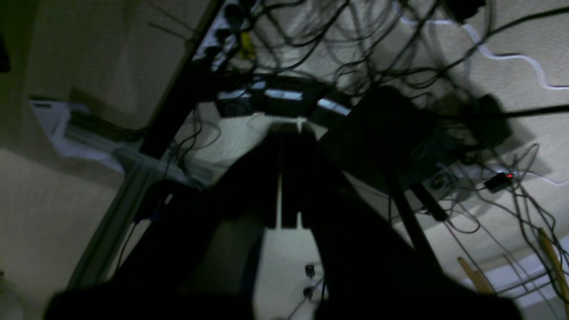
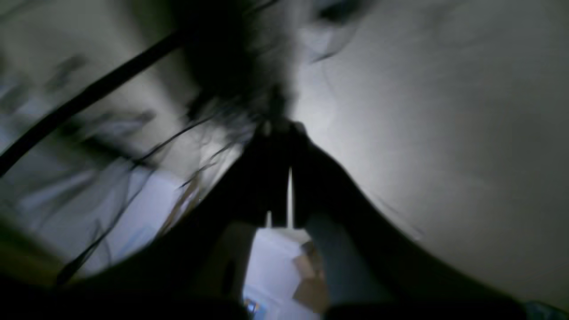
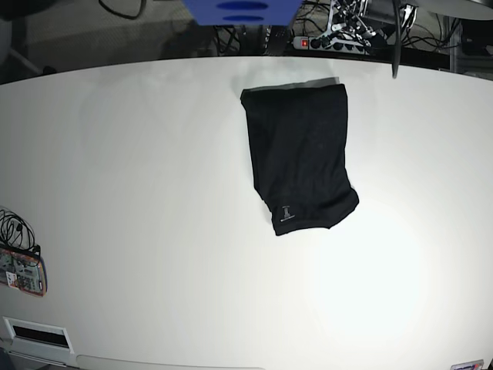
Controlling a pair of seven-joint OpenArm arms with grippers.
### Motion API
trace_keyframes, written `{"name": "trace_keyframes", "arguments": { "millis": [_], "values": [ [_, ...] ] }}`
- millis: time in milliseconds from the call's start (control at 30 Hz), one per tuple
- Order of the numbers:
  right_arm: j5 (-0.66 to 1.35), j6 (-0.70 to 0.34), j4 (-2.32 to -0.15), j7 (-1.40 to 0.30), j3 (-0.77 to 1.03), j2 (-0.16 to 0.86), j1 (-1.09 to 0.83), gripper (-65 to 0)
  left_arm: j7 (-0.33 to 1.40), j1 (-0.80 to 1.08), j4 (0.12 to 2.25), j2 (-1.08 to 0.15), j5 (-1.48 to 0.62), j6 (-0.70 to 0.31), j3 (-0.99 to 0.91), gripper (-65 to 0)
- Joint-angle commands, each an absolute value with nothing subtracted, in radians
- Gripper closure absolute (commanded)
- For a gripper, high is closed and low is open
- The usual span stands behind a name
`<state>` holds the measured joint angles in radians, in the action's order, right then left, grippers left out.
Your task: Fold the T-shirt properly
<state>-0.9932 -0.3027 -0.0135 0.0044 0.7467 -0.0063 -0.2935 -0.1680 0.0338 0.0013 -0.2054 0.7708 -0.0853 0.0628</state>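
Base view gives us the whole picture from above: the T-shirt (image 3: 300, 158) lies folded into a compact dark rectangle on the white desk (image 3: 139, 193), toward the far side and a little right of centre, with a grey band showing along its far edge and a small grey logo (image 3: 284, 213) near its near left corner. Neither end effector shows clearly in this view. At the desk's near left edge sits a small colourful item (image 3: 21, 271) with a coil of black cable (image 3: 12, 227) beside it, too small to identify.

Over to the left wrist view, and it is a different world: the left end effector (image 1: 290, 129) hangs as a dark silhouette, fingers pressed together with only a thin slit of light between them, nothing held, pointing at a pale floor strewn with a tangle of black cables (image 1: 338, 53). No shirt here at all.

Right wrist view is heavily blurred; the right end effector (image 2: 284, 129) is likewise closed and empty, set against a pale surface and smeared dark lines. How far either end effector is from the shirt, these views cannot tell us.
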Motion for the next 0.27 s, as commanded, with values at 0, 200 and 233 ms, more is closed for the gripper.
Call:
{"name": "trace_keyframes", "arguments": {
  "millis": [0,200,233],
  "values": [
    [-0.986,-0.292,-0.025,0.019,0.746,0.013,-0.263,0.0,-0.160,0.035,0.000,-0.216,0.771,-0.088,0.062,0.0],
    [-0.990,-0.292,-0.025,0.015,0.743,0.016,-0.151,0.0,-0.160,0.035,0.000,-0.216,0.771,-0.088,0.062,0.0],
    [-0.990,-0.292,-0.025,0.015,0.743,0.016,-0.151,0.0,-0.160,0.035,0.000,-0.216,0.771,-0.088,0.062,0.0]
  ]
}}
